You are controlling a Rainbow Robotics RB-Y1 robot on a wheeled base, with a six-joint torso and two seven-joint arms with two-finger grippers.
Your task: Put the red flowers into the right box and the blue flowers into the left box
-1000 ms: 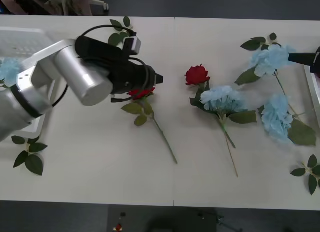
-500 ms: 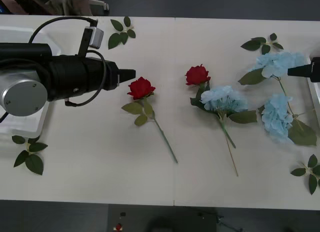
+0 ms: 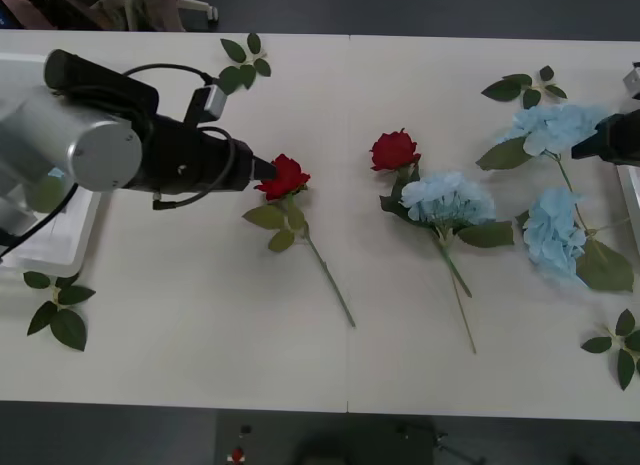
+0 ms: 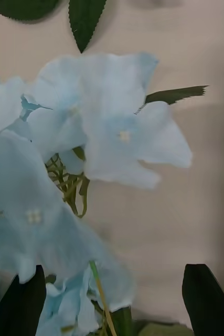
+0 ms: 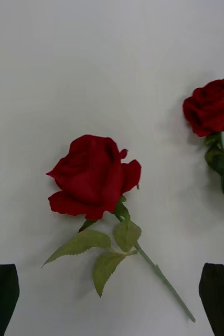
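Two red flowers lie on the white table: one rose (image 3: 285, 175) (image 5: 93, 176) left of centre, and another (image 3: 394, 150) (image 5: 214, 105) near the middle. My left gripper (image 3: 265, 170) (image 5: 110, 273) is open, and its tip is right at the left rose's bloom. Three blue flowers lie to the right (image 3: 445, 198), (image 3: 555, 230), (image 3: 555, 125). My right gripper (image 3: 588, 150) (image 4: 117, 273) is open close beside the far one (image 4: 91, 152), whose petals reach down between the fingers. The left box (image 3: 45, 247) sits partly hidden behind my left arm. A rim of the right box (image 3: 630, 190) shows at the right edge.
Loose green leaf sprigs lie at the back left (image 3: 240, 60), front left (image 3: 55, 310), back right (image 3: 520, 85) and front right (image 3: 620, 350). The near half of the table holds long flower stems and the two front sprigs.
My left arm drew back from over the left rose, then came in lower, so its tip now meets the bloom. The right gripper dropped slightly beside the far blue flower, which shifted a little right.
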